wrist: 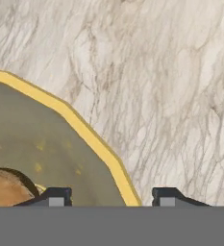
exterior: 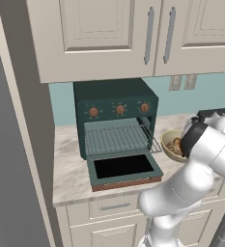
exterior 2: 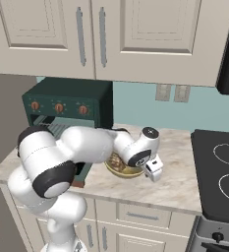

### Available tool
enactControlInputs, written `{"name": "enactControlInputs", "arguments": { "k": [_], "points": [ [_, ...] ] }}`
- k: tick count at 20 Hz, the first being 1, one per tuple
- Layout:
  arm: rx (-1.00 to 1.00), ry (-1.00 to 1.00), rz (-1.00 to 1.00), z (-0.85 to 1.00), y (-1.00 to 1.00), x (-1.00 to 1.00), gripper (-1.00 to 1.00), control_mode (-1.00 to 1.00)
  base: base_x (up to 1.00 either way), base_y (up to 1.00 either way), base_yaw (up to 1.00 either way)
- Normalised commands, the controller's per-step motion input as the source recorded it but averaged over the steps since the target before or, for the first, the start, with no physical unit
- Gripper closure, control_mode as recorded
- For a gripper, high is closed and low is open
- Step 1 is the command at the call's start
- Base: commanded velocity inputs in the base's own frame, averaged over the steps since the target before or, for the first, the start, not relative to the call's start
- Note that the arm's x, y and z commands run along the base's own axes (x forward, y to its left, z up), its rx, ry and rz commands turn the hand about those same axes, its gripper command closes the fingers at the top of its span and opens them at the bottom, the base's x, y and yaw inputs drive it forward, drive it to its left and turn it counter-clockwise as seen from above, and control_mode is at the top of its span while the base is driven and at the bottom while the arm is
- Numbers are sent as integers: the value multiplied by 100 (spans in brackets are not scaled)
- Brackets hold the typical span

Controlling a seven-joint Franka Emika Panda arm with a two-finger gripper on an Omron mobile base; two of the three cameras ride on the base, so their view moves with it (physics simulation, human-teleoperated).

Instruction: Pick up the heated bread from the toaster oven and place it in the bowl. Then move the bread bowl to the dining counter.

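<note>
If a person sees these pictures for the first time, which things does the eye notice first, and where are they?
The dark green toaster oven stands on the marble worktop with its door dropped open and its wire rack bare. Beside it on the stove side, the yellowish bowl holds the brown bread. The white arm bends over it, the gripper straddling the bowl's rim, one tip inside and one outside.

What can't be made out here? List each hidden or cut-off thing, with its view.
- Bowl, left base view: the arm's elbow covers its right side.
- Bowl's near rim, right base view: the wrist covers it.
- Bread, hand view: cut by the bottom edge.
- Pincer, hand view: just the tips show, straddling the rim.
</note>
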Motion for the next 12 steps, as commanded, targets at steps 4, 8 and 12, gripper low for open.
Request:
{"name": "enactControlInputs", "arguments": {
  "k": [4, 8, 12],
  "points": [
    [0, 0, 0, 0, 0, 0, 100, -100, 0, 0, 0],
    [0, 0, 0, 0, 0, 0, 100, -100, 0, 0, 0],
    [0, -8, 0, 27, 0, -21, 100, -100, 0, 0, 0]
  ]
}}
